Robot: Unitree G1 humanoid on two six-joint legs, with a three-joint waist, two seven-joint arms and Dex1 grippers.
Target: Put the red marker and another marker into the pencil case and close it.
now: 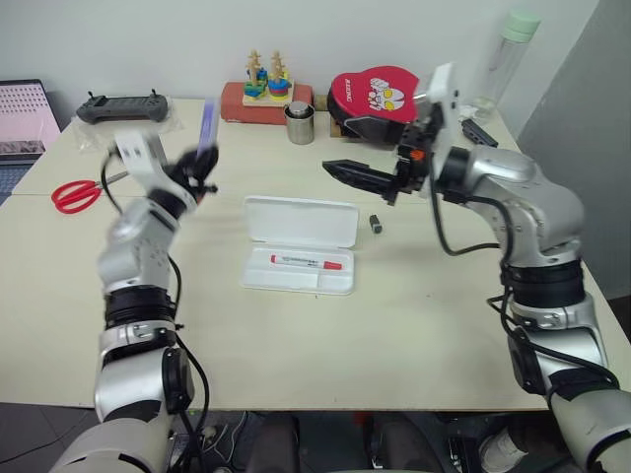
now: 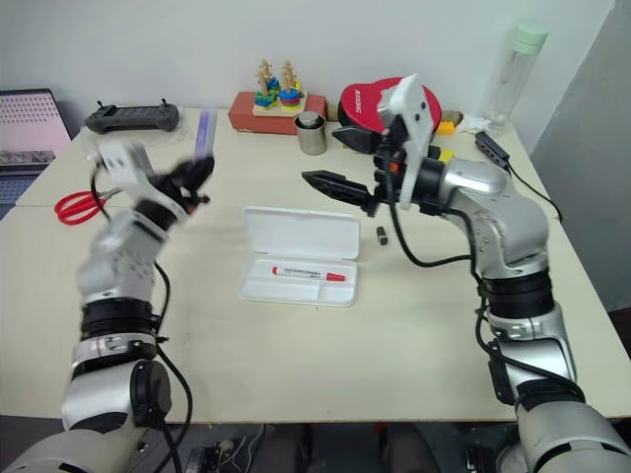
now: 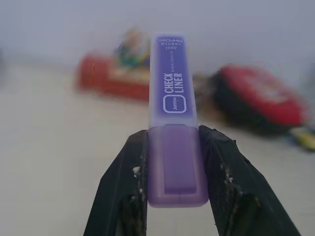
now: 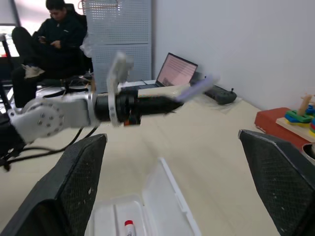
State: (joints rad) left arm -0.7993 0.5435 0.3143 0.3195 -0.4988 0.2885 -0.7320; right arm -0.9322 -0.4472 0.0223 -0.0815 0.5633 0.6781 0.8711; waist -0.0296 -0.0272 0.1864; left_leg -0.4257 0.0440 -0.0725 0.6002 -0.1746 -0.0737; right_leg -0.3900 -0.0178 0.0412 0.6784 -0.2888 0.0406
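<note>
Bench (image 1: 414, 325) first: the pale top carries everything you are working with. On it, near the middle, lies the pencil case (image 1: 300, 244), lid swung open toward the back, tray toward you. Your right arm reaches in from the right, well above the bench; its right gripper (image 1: 340, 169) hangs above and behind the case with the two black fingers spread wide apart and nothing between them. Your left arm is raised on the left, and its left gripper (image 3: 173, 162) is clamped on the lower end of the purple marker (image 3: 173, 93), which stands up out of the fingers, clear of the bench and to the left of the case. The barrel reads "CHECK LINER". Red-handled scissors (image 1: 77, 194) lie at the far left. Inside the tray you can see the red marker (image 1: 307, 262) lying flat along its length. A small dark cap-like piece (image 1: 376, 223) sits just right of the lid.
</note>
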